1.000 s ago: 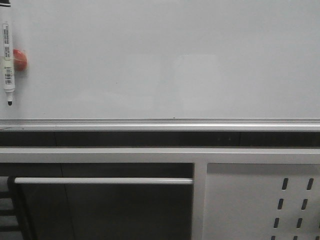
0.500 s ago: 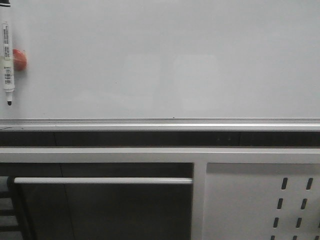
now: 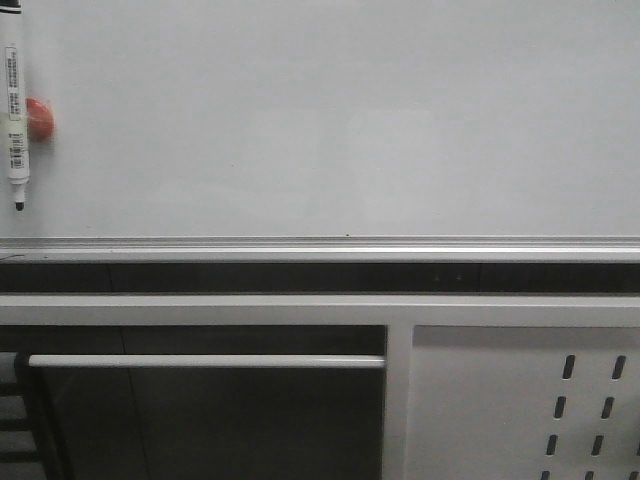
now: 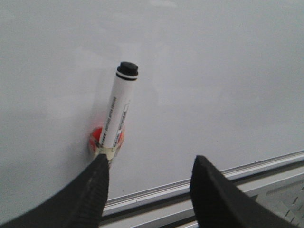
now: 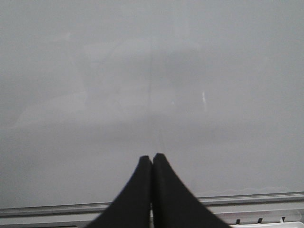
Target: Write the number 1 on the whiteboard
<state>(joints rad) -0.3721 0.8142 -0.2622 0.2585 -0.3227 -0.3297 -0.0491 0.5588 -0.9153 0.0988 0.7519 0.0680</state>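
Observation:
The whiteboard (image 3: 330, 120) fills the upper front view, blank, with a silver rail (image 3: 320, 246) along its lower edge. No number 1 shows on it. A white marker pen (image 3: 15, 110) with a black tip hangs upright at the far left on a red magnet (image 3: 40, 118). In the left wrist view the pen (image 4: 118, 109) sits on the magnet (image 4: 96, 137), and my left gripper (image 4: 149, 164) is open, one finger (image 4: 92, 190) just in front of the pen's lower end. My right gripper (image 5: 152, 159) is shut and empty, facing the bare board (image 5: 152, 85). Neither gripper shows in the front view.
Below the rail are a dark gap, a white frame bar (image 3: 200, 308), a horizontal white rod (image 3: 205, 361) and a white perforated metal panel (image 3: 520, 400) at the lower right.

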